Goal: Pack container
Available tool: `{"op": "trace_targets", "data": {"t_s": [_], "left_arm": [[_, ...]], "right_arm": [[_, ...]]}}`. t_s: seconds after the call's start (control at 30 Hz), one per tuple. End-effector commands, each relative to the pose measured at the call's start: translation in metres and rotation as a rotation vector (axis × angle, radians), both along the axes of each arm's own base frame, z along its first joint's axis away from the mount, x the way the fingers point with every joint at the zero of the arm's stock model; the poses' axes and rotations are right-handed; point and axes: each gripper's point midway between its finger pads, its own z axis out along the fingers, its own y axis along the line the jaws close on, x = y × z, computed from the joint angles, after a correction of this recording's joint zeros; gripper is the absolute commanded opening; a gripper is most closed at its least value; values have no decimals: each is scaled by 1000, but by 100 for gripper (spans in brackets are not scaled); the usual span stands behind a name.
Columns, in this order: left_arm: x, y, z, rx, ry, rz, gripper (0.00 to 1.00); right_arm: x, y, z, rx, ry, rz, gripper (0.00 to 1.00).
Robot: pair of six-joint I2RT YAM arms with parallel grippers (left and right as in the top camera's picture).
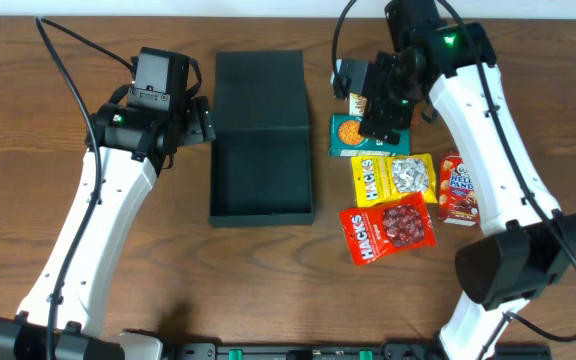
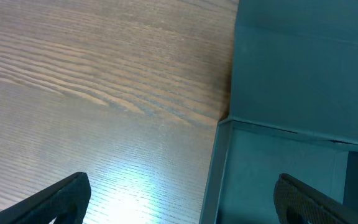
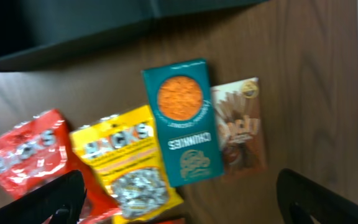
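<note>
Black plastic fingers of the right gripper [image 3: 182,186] stand wide apart and hold nothing, one at each lower corner of the right wrist view. Directly under them lies the teal rectangular cardboard snack box with an orange disc printed on it [image 3: 182,121]. Its long axis runs across the line between the fingertips and points toward the container, so the jaws would close over its short width. A brown cardboard biscuit-stick box [image 3: 241,127] touches its far side, and a yellow glossy sweets packet [image 3: 126,165] overlaps its near side, with a red glossy sweets packet [image 3: 27,155] beyond that. The matte dark green-black rectangular cardboard container [image 1: 260,175] lies to this gripper's left, just beside the snacks. Its shallow tray is empty and its hinged flap lid [image 1: 258,85] is laid flat on the far side. The right arm looks the nearer one for any pick. The left gripper [image 2: 182,193] is also spread wide and empty, and it straddles the container's left wall from the other side, well apart from every packet. A red cardboard box [image 1: 458,187] lies at the outer edge of the snacks.
</note>
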Motion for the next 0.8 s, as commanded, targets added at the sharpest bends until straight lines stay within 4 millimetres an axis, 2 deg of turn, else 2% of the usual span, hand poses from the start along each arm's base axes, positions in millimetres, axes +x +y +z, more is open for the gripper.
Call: {"op": "trace_targets", "data": {"t_s": [0.0,0.3,0.77], "left_arm": [[1,6,-1,27,4,10,95],[1,6,-1,27,4,10,95],[0,6,-2,28,11,10,95]], "right_arm": [[8,-13,-20,-47,28,36,95],[25,-28,-83,-166,112,110,99],[24,-21,-135,-115,218,219,99]]}}
